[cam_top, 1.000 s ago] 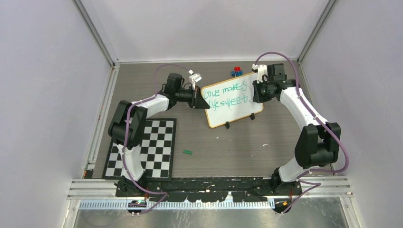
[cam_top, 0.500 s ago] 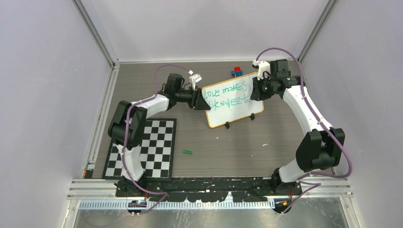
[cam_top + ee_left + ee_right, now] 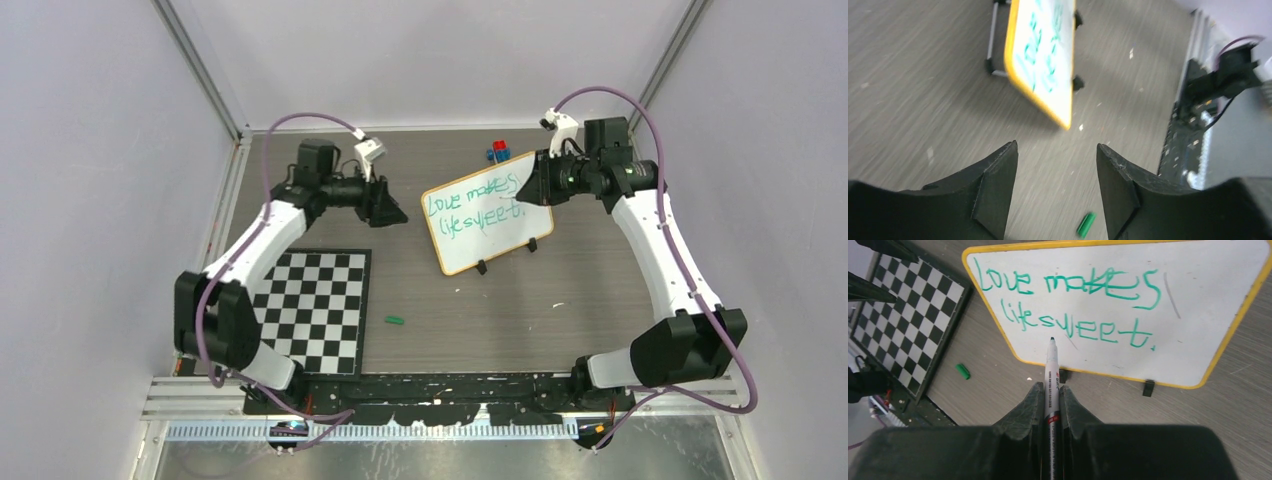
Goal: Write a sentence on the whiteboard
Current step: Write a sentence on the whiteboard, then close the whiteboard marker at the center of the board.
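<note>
The whiteboard (image 3: 495, 238) stands at the far middle of the table (image 3: 580, 280), with the green sentence (image 3: 1068, 310) filling two lines. The right gripper (image 3: 1051, 387) clamps a marker (image 3: 1051, 367) aimed at the lower line. The left gripper (image 3: 1056, 146) gapes empty, well left of the board. The writing looks finished, so draw the tip straight back to avoid smearing.

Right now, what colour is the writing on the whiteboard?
The writing is green, clearest in the right wrist view.

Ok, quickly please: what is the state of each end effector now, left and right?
Left end effector: open, holding nothing.
Right end effector: closed on the marker.
</note>
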